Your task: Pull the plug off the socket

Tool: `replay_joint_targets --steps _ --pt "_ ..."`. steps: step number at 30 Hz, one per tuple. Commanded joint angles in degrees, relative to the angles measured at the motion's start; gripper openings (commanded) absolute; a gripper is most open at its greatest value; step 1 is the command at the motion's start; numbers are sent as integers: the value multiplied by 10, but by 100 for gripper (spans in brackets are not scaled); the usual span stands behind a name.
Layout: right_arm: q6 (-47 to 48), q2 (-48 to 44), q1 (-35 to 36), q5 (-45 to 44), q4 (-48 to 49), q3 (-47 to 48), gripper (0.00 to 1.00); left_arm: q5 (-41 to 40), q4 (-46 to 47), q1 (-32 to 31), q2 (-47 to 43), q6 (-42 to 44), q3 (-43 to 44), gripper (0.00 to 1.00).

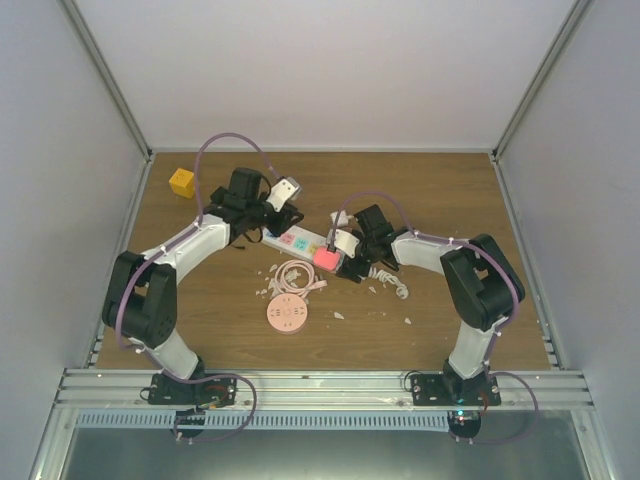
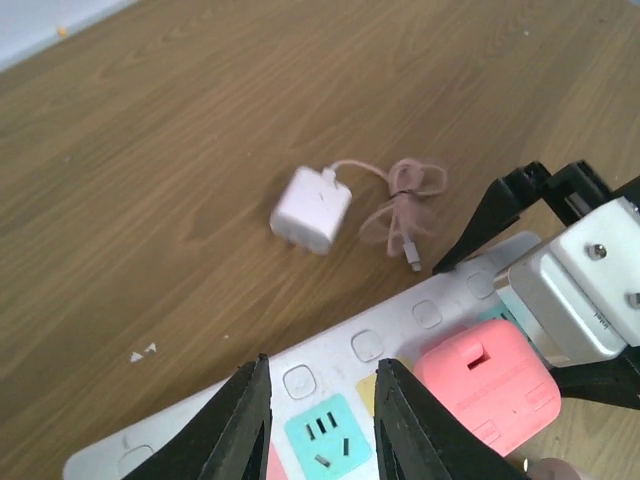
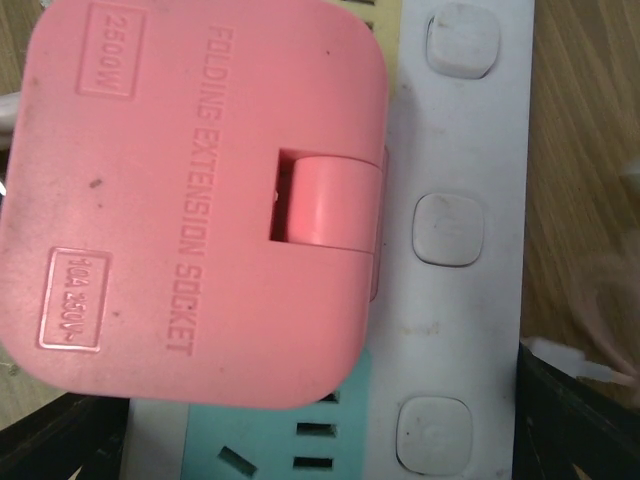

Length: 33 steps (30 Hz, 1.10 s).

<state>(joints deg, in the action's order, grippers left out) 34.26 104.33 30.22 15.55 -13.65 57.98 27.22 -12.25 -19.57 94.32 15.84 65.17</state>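
A white power strip [image 1: 298,240] lies mid-table with a pink folding plug [image 1: 326,258] seated at its right end. In the left wrist view my left gripper [image 2: 320,400] is open, its fingers either side of a teal socket on the strip [image 2: 330,355], with the pink plug [image 2: 487,395] just to the right. In the top view it [image 1: 275,224] hovers over the strip's left part. My right gripper [image 1: 342,262] is closed on the strip's two long sides. In the right wrist view the plug [image 3: 190,200] fills the frame above the strip [image 3: 460,330], and the right gripper [image 3: 320,435] has its fingers at the two lower corners.
A white charger [image 2: 312,208] with a coiled pink cable [image 2: 405,205] lies on the wood beyond the strip. A yellow cube [image 1: 181,183] sits far left. A pink round disc [image 1: 287,316] and small white scraps [image 1: 400,290] lie in front of the strip.
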Motion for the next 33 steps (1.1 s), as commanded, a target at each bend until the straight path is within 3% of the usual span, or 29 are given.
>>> replay_joint_targets --steps 1,7,13,16,20,33 --pt "3 27 3 -12 -7 1 41 20 -8 24 -29 -4 22 30" --pt "1 22 3 -6 -7 1 47 20 -51 70 -51 25 38 34" --pt "-3 -3 3 8 -9 4 65 43 -84 75 -54 49 40 68" --pt "-12 -17 2 20 -19 15 79 52 -87 75 -51 48 37 79" --pt "-21 -41 0 42 -35 33 91 53 -88 75 -52 46 35 84" --pt "-3 -100 -55 75 -77 52 98 64 -85 89 -81 30 17 97"
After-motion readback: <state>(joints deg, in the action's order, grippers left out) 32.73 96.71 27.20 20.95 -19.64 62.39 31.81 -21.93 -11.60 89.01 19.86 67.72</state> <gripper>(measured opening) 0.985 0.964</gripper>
